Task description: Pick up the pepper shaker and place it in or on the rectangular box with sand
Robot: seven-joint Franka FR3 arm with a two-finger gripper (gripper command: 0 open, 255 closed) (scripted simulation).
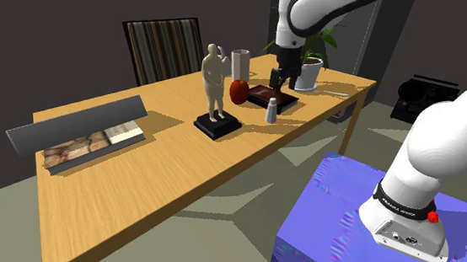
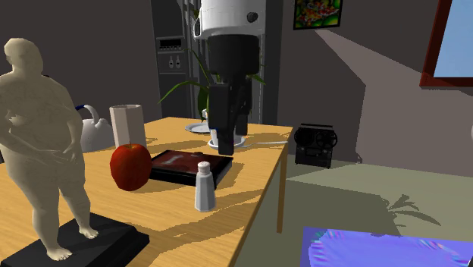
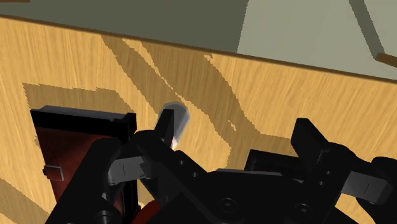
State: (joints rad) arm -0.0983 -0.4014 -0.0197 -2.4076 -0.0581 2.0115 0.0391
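Two fingers (image 3: 167, 127) of the gripper (image 2: 226, 144) stand apart, clasping nothing, above the tabletop (image 1: 184, 172) by the dark sand box (image 2: 186, 163). The grey pepper shaker (image 2: 203, 186) stands upright just beside that box, near the tabletop's edge on the shoulder view's right.

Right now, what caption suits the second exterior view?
Open black jaws hang by a dark rectangular box; the grey pepper shaker stands untouched.

Domestic dining room. A striped chair (image 1: 164, 48) stands behind the wooden table (image 1: 184, 176), with a potted plant (image 1: 311, 57) at its far right corner. A framed picture (image 2: 315, 13) hangs on the wall.
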